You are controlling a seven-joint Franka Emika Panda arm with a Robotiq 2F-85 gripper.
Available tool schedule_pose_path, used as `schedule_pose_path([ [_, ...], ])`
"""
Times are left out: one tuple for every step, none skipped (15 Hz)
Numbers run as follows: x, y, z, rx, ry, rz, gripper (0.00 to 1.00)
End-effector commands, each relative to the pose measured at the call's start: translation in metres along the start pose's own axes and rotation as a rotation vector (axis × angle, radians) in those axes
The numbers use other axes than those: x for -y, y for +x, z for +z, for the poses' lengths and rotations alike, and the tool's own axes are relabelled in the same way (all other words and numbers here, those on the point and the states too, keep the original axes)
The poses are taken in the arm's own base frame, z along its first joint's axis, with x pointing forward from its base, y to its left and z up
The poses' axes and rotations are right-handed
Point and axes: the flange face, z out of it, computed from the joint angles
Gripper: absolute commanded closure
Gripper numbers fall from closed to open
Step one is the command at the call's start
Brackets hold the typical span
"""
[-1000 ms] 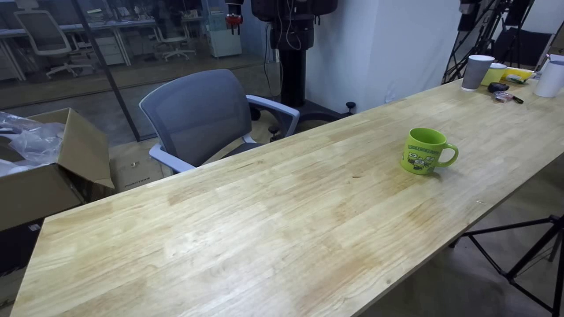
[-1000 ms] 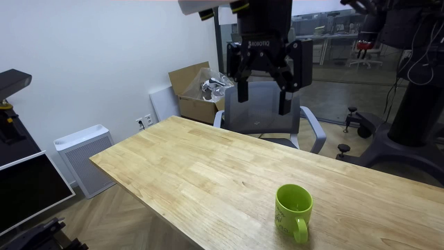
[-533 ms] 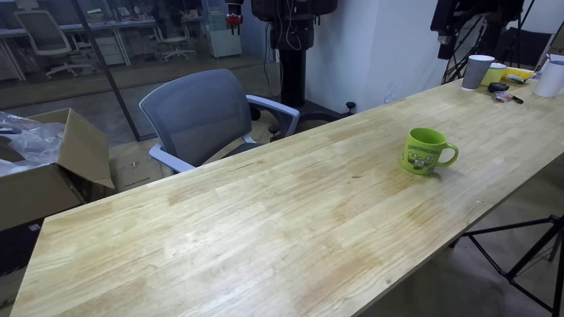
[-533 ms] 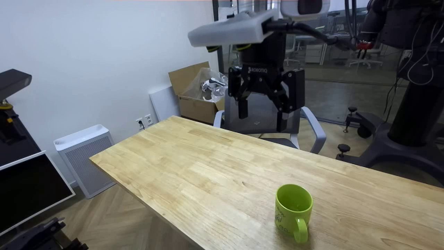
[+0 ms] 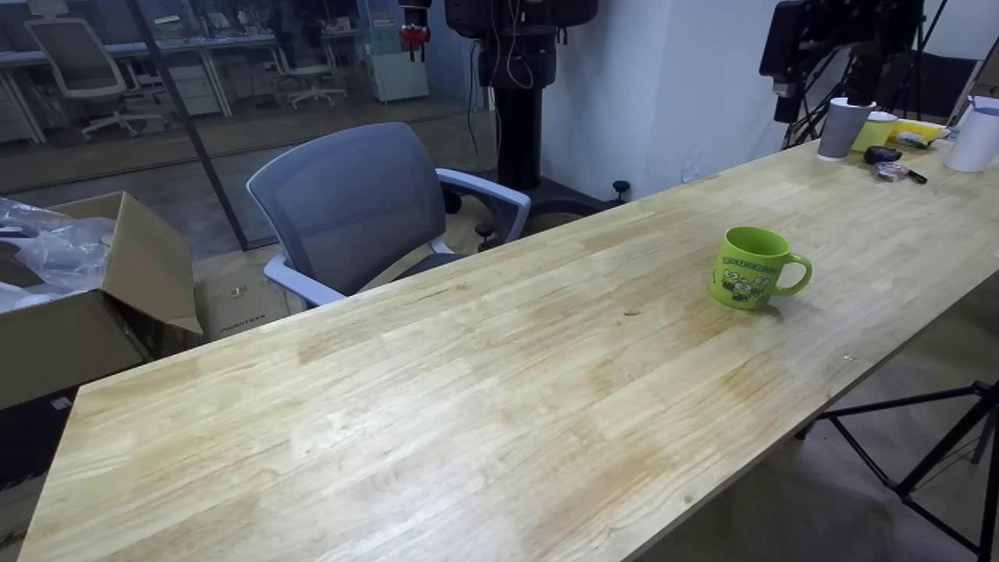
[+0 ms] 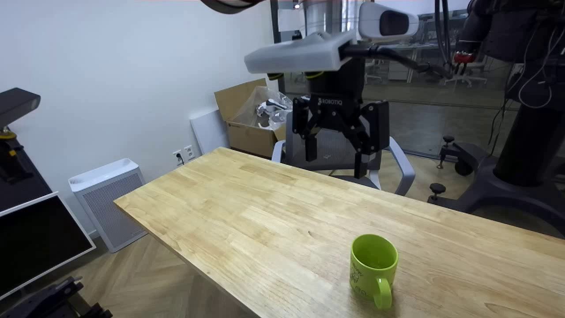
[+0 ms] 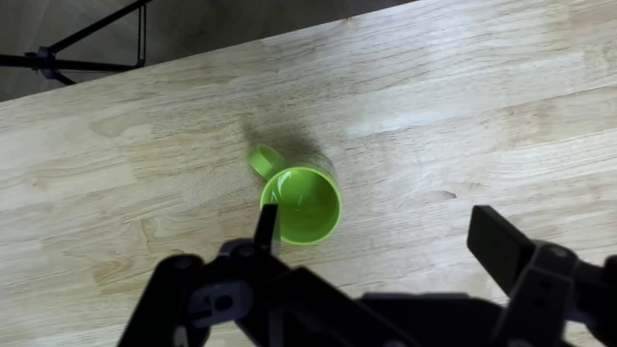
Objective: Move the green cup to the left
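The green cup (image 5: pixel 749 269) stands upright on the wooden table in both exterior views; it also shows near the camera in an exterior view (image 6: pixel 373 265). In the wrist view the green cup (image 7: pixel 306 207) is seen from above, its handle toward the upper left. My gripper (image 6: pixel 336 168) is open and empty, pointing down and held well above the table. In the wrist view the left finger of my gripper (image 7: pixel 373 212) overlaps the cup's near rim, and the cup sits left of the middle of the jaws. The gripper (image 5: pixel 823 100) is partly cut off at the top in an exterior view.
A grey cup (image 5: pixel 844 129), a yellow-green cup (image 5: pixel 876 133), a black item (image 5: pixel 882 154) and a white container (image 5: pixel 975 139) stand at the table's far end. A chair (image 6: pixel 335 141) stands along one long edge. A tripod (image 7: pixel 48 62) stands beyond the opposite edge.
My gripper has come down toward the table, with its jaws staying open. The descent is smaller over the last half second. The green cup has not moved.
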Motion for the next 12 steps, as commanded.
schedule_pose_path([
  [-0.0002, 0.0003, -0.0006, 0.001, 0.000, 0.000, 0.00],
  [-0.0002, 0.0003, -0.0006, 0.001, 0.000, 0.000, 0.00],
  [-0.0002, 0.0003, -0.0006, 0.001, 0.000, 0.000, 0.00],
  [-0.0002, 0.0003, -0.0006, 0.001, 0.000, 0.000, 0.00],
  [-0.0002, 0.0003, -0.0007, 0.001, 0.000, 0.000, 0.00],
  [-0.0002, 0.0003, -0.0007, 0.001, 0.000, 0.000, 0.00],
  [-0.0002, 0.0003, -0.0007, 0.001, 0.000, 0.000, 0.00],
  [-0.0002, 0.0003, -0.0007, 0.001, 0.000, 0.000, 0.00],
  [-0.0002, 0.0003, -0.0007, 0.001, 0.000, 0.000, 0.00],
  [-0.0002, 0.0003, -0.0007, 0.001, 0.000, 0.000, 0.00],
  [-0.0001, 0.0013, 0.0013, -0.008, 0.006, 0.000, 0.00],
  [0.0000, 0.0029, 0.0046, -0.026, 0.023, -0.006, 0.00],
])
